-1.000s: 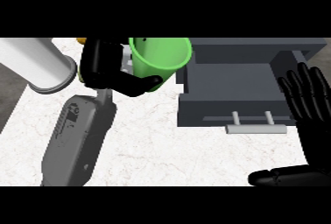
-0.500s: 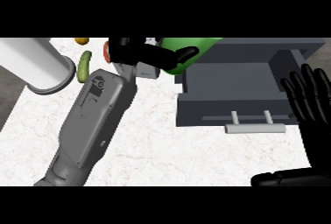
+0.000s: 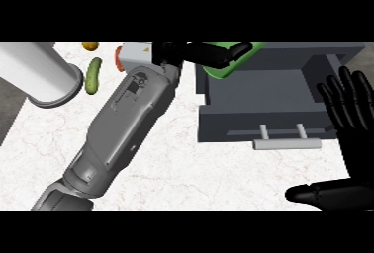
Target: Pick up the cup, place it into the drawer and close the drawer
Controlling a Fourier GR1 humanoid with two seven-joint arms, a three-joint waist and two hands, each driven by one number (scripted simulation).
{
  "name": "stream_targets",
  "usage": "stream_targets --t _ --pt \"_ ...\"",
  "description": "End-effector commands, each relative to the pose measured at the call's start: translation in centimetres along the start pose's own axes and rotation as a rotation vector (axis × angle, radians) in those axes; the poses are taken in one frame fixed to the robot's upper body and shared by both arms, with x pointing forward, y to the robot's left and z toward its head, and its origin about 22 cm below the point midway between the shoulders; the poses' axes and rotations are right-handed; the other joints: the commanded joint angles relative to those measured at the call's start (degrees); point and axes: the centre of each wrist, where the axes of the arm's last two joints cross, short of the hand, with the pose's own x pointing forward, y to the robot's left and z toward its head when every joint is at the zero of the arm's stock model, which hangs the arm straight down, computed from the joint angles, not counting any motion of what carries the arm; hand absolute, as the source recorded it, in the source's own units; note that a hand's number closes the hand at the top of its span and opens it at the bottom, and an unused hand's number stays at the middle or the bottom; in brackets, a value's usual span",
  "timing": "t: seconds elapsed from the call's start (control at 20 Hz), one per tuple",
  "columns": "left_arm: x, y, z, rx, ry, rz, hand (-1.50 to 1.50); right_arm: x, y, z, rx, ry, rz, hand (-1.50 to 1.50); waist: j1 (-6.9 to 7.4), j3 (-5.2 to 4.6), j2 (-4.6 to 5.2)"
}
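Nearest the viewer, at the lower right, the right hand [image 3: 349, 118] stands open beside the drawer, its fingers straight and pointing up the view, its thumb lying dark across the lower right corner; it holds nothing and touches nothing that can be made out. To the left, the grey left forearm [image 3: 116, 133] rises slantwise from the lower edge across the white marbled counter [image 3: 190, 173] towards the upper middle. Right of that forearm sits the open grey drawer [image 3: 263, 94], pulled out towards the viewer, with a pale bar handle [image 3: 286, 144] on its front face; its inside floor shows bare and grey in the part that is visible. At the far left a large white cylinder [image 3: 36, 71] lies tilted over the counter's edge; just beyond it rests a green pickle-like vegetable [image 3: 93, 75], with a small orange thing [image 3: 90, 47] and a reddish thing [image 3: 118, 58] near the top edge, too small to name. Farthest off, the left hand [image 3: 208, 52] is curled round the green cup [image 3: 232, 66], thumb lying along its side; the cup hangs over the drawer's far left corner, partly hidden by the hand, and whether it touches the drawer's wall cannot be told.
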Motion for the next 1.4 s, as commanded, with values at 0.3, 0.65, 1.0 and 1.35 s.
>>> stream_targets --t 0.3,0.65,1.0,1.35 --pt "-2.6 -2.1 -0.7 0.002 0.062 -0.068 1.50 -0.3 0.5 -0.6 0.032 -0.018 -0.002 -1.50 -1.55 0.02 0.35" --pt "-4.0 -2.8 0.0 0.002 0.117 -0.151 1.50 -0.2 -0.5 -0.4 0.027 -0.021 -0.011 -1.50 -3.55 0.06 0.62" --pt "-3.5 -3.5 -0.8 -0.044 0.137 -0.242 1.50 -0.3 0.9 -1.4 0.066 -0.014 -0.023 -1.50 -4.52 0.07 1.01" --pt "-4.5 -3.6 -0.1 -0.045 0.163 -0.337 -1.50 1.4 1.6 -1.8 0.092 -0.040 -0.044 -1.50 -5.81 0.06 1.24"
